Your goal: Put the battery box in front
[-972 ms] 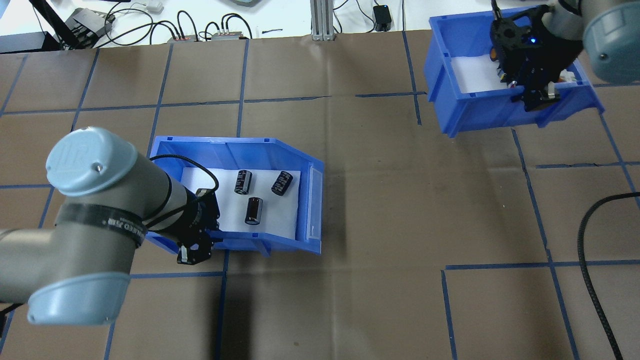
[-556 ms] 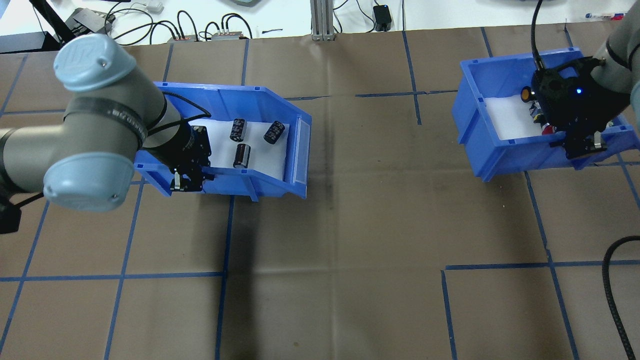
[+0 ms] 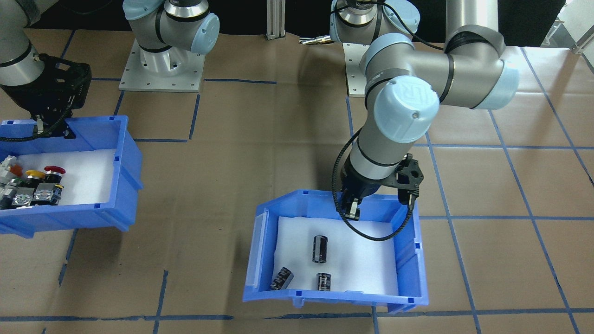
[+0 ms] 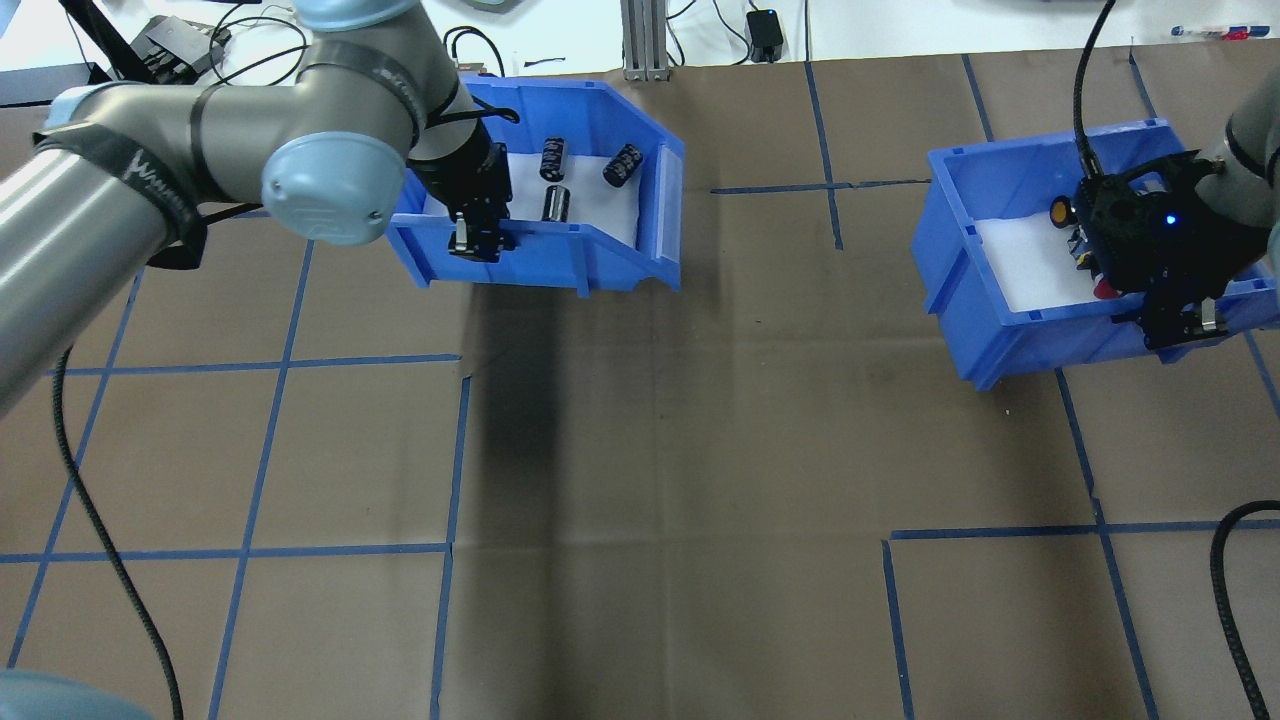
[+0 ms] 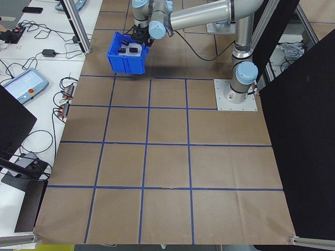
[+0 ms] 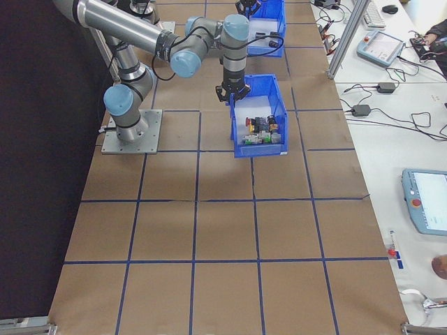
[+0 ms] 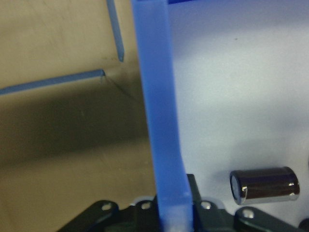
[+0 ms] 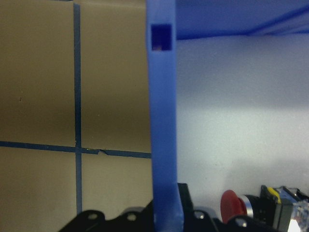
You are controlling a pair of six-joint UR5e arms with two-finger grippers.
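Blue battery box at far table end, dark cells inside; arm reaching over rim.

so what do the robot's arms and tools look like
Both arms are grey metal tubes with pale blue joint caps; the left arm cap shows a UR logo. Each tool, left tool and right tool, is black, with black cable looping to it; the right has a blue light.

Table is covered in brown paper with a blue tape grid. Battery box is near the far edge, the switch bin is over on the right, and both arm bases are bolted to pale metal plates on it.
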